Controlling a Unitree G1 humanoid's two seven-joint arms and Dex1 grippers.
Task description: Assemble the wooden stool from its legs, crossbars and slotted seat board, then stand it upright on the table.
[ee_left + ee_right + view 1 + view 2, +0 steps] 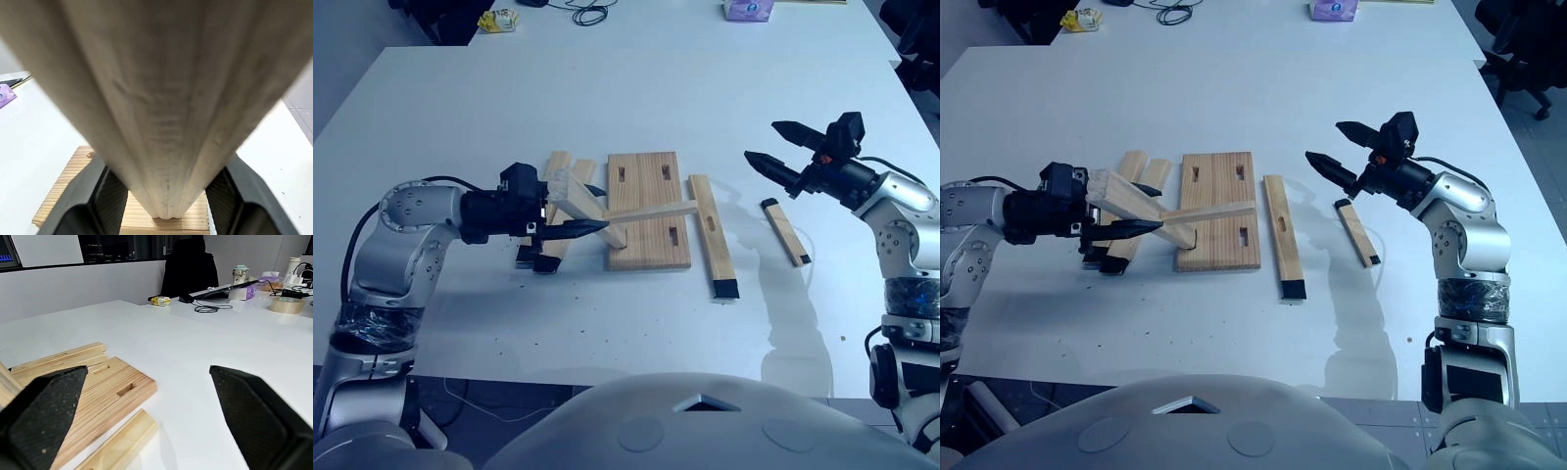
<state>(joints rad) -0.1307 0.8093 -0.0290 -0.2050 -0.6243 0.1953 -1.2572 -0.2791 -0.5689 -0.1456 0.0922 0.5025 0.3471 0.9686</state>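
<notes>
My left gripper is shut on a wooden leg, holding it tilted over the left edge of the slotted seat board. A thin crossbar sticks out of that leg to the right, across the board. In the left wrist view the leg runs down between the dark fingers to the board. A loose leg with a black foot lies right of the board, and a short crossbar lies farther right. My right gripper hangs open in the air above that short crossbar.
Two more wooden legs lie left of the board, behind my left gripper. At the table's far edge are a yellow packet, cables and a purple box. A black chair stands at the far right.
</notes>
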